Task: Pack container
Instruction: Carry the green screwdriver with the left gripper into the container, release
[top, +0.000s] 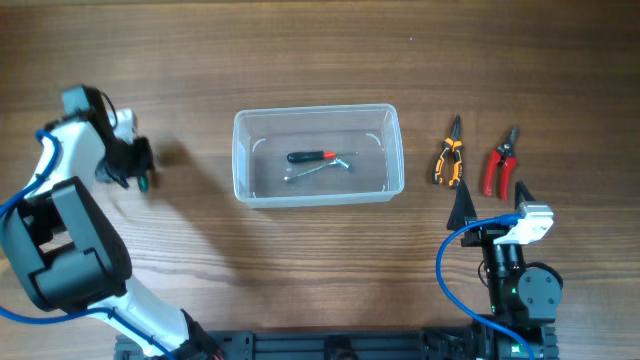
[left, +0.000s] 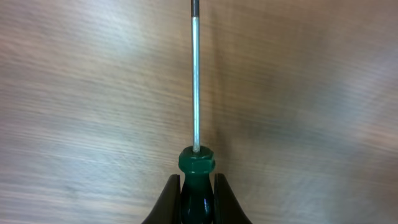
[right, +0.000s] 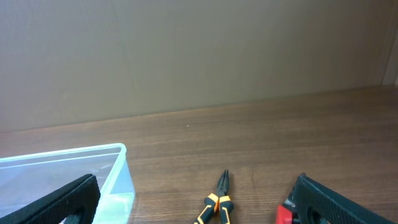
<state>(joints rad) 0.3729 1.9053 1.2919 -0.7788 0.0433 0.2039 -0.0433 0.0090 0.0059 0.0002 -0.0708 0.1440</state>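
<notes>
The clear plastic container sits mid-table and holds a red-and-black handled tool and a metal tool. Its corner shows in the right wrist view. My left gripper is at the far left, shut on the green handle of a screwdriver, whose steel shaft points away over the wood. My right gripper is open and empty at the right front, in front of the orange-and-black pliers and red-handled cutters; both show in the right wrist view.
The wooden table stretches behind the container. A plain wall stands beyond the table's far edge. The arm bases sit along the front edge.
</notes>
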